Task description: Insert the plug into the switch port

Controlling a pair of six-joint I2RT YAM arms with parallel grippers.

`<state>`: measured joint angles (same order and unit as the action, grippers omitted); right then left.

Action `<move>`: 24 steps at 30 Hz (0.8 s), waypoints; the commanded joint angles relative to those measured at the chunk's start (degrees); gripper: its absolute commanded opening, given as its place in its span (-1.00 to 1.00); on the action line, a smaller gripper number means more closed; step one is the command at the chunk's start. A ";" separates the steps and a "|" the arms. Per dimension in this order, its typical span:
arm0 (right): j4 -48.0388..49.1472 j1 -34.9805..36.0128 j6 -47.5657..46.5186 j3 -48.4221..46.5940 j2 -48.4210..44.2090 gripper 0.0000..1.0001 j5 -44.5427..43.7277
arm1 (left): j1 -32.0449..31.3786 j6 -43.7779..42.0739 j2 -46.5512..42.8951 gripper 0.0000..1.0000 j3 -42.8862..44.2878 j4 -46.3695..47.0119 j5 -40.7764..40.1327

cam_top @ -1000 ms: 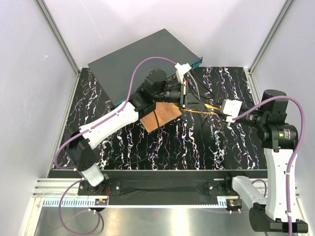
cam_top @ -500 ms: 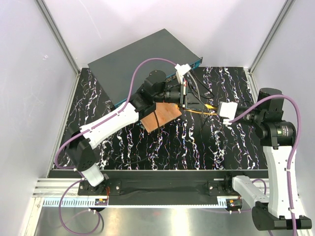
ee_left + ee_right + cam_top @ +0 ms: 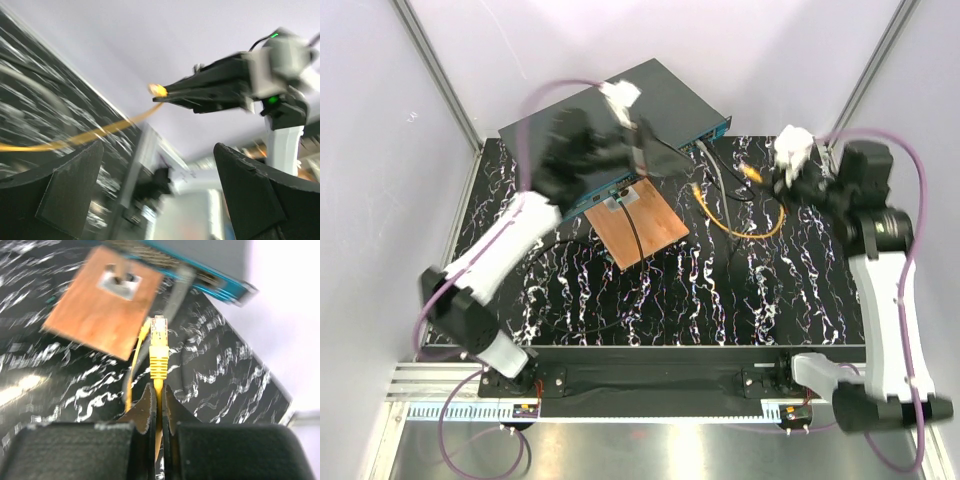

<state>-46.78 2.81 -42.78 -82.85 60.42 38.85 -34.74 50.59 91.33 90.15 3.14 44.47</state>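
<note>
Landmark: large flat rectangular dark blue-grey metal switch [image 3: 660, 95], with its teal-edged socket face [image 3: 225, 287] turned toward the arms.
Plug location: yellow cable plug with a clear tip [image 3: 159, 347], in the air off the right end of the switch, well apart from the socket face, not inserted.
Right gripper [image 3: 156, 390]: jaws pinched narrow on the rear of the plug, whose head juts past the fingertips.
Left gripper [image 3: 159, 150]: spread wide, holding nothing, over the switch near its front edge; blurred in the top view.
Risk, misalignment: the plug looks slanted to the socket face, so a push may jam the tip on the teal edge.
Risk, slip: the grip is thin and behind the head, so insertion force may pivot the plug.
Risk, snag: the yellow cable loop [image 3: 740, 233] and a grey cable [image 3: 176, 295] lie just in front of the switch and may drag or block the approach.
Risk, wrong target: a brown wooden board [image 3: 640, 228] lies just in front of the switch.
Risk, shift: the switch appears unclamped and may slide under pressure.
</note>
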 commanded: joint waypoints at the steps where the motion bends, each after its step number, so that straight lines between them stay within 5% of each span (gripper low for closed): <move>1: 5.56 0.27 18.68 -5.47 6.71 -1.00 -12.72 | 9.05 -5.41 -11.42 0.98 2.49 3.72 0.62; 5: 8.29 0.27 22.92 -9.42 13.20 -1.00 -18.19 | 30.27 4.04 -19.33 0.98 -5.76 6.61 1.76; 10: 7.49 0.97 25.99 -16.02 20.69 -1.00 -19.35 | 50.96 4.61 -28.30 0.97 -17.34 0.66 1.50; 17: 15.49 7.91 26.00 -11.29 22.80 -1.00 -22.85 | 56.80 3.46 -30.16 0.98 -28.87 -5.33 -1.83; 24: 18.57 12.48 26.52 -9.88 24.65 -1.00 -28.74 | 55.58 9.44 -27.08 0.98 -34.77 1.86 -2.54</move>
<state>-32.73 14.02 -17.45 -92.95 84.47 14.37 21.43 56.90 64.66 56.23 -1.30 42.44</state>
